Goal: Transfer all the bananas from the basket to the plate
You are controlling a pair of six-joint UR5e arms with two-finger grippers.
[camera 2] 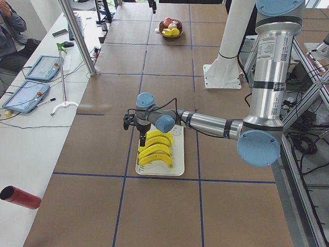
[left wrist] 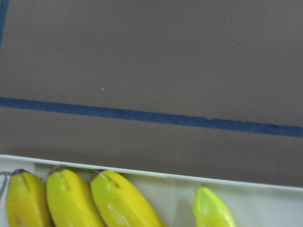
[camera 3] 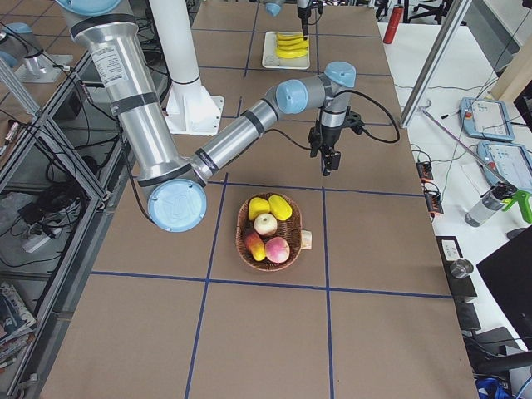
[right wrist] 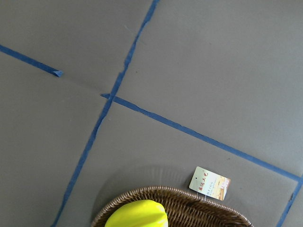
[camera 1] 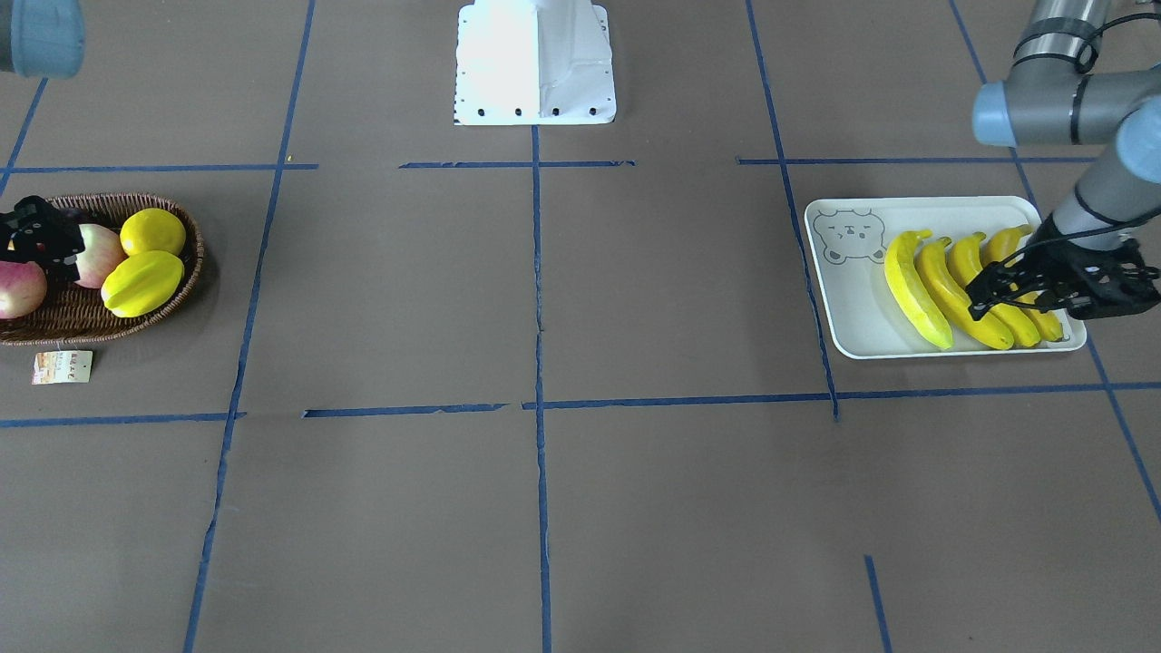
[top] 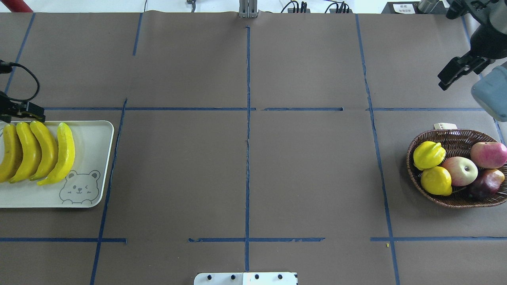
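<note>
Four yellow bananas [camera 1: 943, 290] lie side by side on the white bear plate [camera 1: 853, 317]; they also show in the overhead view [top: 39, 152] on the plate [top: 95, 158]. My left gripper [camera 1: 980, 299] hovers just over the bananas' ends at the plate's far edge, open and empty. The wicker basket [top: 455, 138] holds no banana. My right gripper [top: 443, 81] hangs above the table just beyond the basket, holding nothing; it is open.
The basket holds a yellow starfruit [top: 429, 155], a lemon-like fruit [top: 435, 181], two apples [top: 461, 171] and a dark fruit [top: 485, 184]. Its paper tag [camera 1: 62, 366] lies on the table. The robot base [camera 1: 535, 63] stands at mid-table.
</note>
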